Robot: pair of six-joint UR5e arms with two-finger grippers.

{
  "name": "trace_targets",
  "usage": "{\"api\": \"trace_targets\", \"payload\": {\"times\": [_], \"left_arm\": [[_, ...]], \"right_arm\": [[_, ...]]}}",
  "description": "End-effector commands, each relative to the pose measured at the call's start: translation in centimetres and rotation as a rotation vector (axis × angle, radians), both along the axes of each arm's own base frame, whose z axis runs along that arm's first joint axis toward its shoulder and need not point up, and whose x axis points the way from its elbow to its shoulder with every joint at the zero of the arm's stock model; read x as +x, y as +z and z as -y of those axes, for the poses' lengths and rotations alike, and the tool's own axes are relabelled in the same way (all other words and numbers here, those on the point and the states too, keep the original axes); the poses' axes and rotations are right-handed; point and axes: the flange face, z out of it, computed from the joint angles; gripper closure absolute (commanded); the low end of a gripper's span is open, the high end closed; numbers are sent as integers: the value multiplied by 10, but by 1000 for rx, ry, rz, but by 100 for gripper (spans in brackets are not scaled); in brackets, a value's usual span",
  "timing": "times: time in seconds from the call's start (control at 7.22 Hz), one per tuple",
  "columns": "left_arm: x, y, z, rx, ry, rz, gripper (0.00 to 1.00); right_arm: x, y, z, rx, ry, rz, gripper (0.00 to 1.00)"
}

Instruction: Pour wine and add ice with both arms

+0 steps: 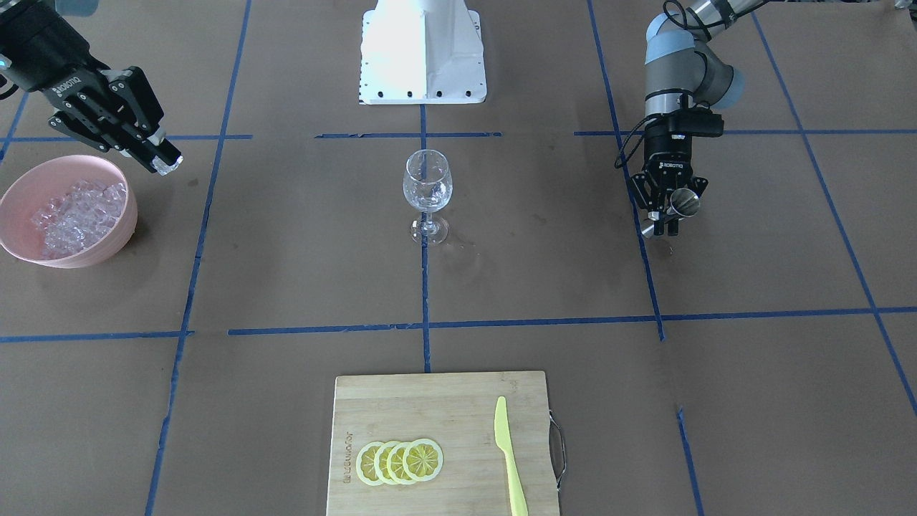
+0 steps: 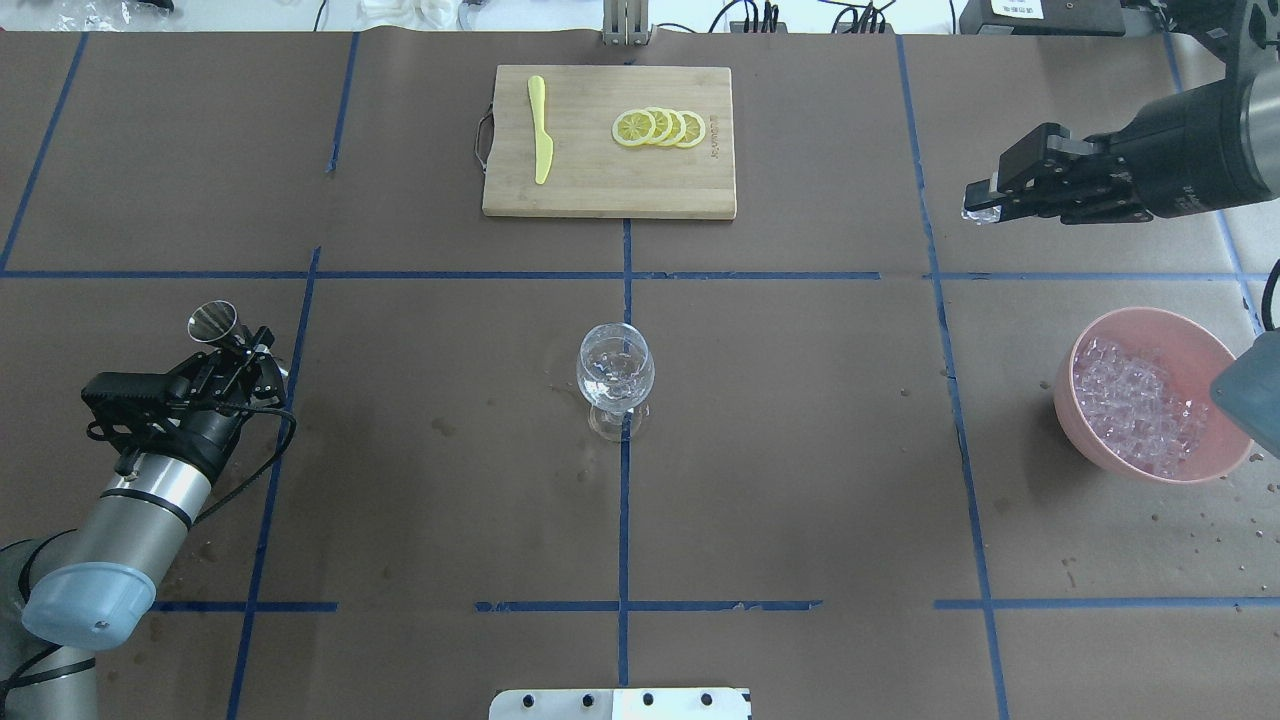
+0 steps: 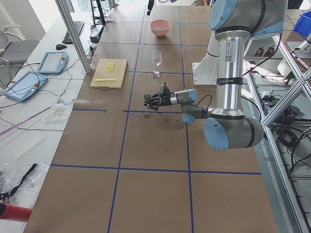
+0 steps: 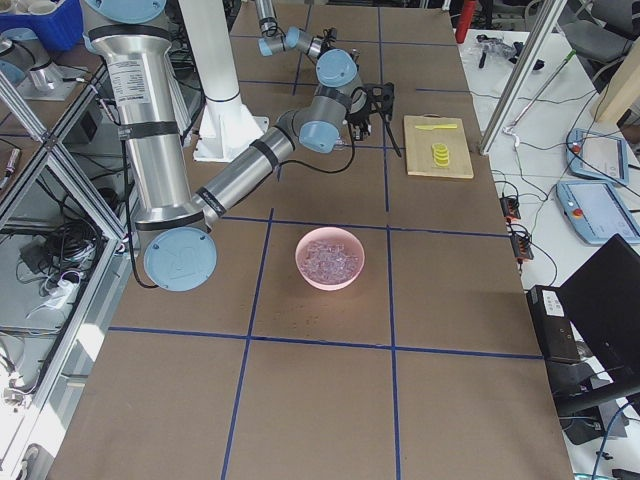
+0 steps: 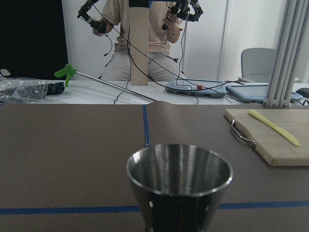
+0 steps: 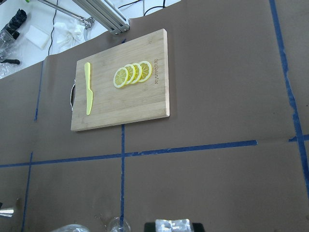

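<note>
My right gripper (image 1: 163,159) is hanging in the air near the pink bowl (image 1: 14,236), on its glass side, fingers pinching a single ice cube (image 1: 169,168). The rest of the ice (image 1: 75,215) is lying heaped in that bowl at the right. My left gripper (image 1: 666,217) is clamping a steel cup (image 1: 685,203) upright. The wine glass (image 1: 427,188) is standing mid-table, possibly holding something clear.

The brown-papered table (image 2: 800,450) was crossed by blue tape lines (image 2: 624,520). Ahead of the left gripper (image 2: 240,352), past the table's far edge, stood a white bench (image 5: 96,94), a white wall (image 5: 207,34), a grey chair (image 5: 258,59) and aluminium posts (image 5: 289,48). Bright, even light filled the room.
</note>
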Motion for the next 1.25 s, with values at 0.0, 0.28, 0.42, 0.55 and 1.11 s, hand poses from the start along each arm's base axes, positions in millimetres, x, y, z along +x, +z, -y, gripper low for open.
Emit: {"api": "trace_targets", "payload": {"times": [0.0, 0.28, 0.42, 0.55, 1.11], "left_arm": [[1, 17, 4, -27, -14, -13, 100], [3, 28, 6, -32, -17, 9, 100], [3, 29, 8, -30, -18, 20, 87], [1, 29, 10, -29, -21, 27, 66], [-5, 24, 22, -20, 11, 86, 17]], "right_arm": [[-13, -12, -2, 13, -20, 15, 100], [-27, -20, -5, 3, -17, 29, 100], [-33, -27, -6, 18, -13, 34, 100], [-34, -29, -6, 20, -15, 35, 100], [-39, -29, -8, 22, -17, 33, 100]]}}
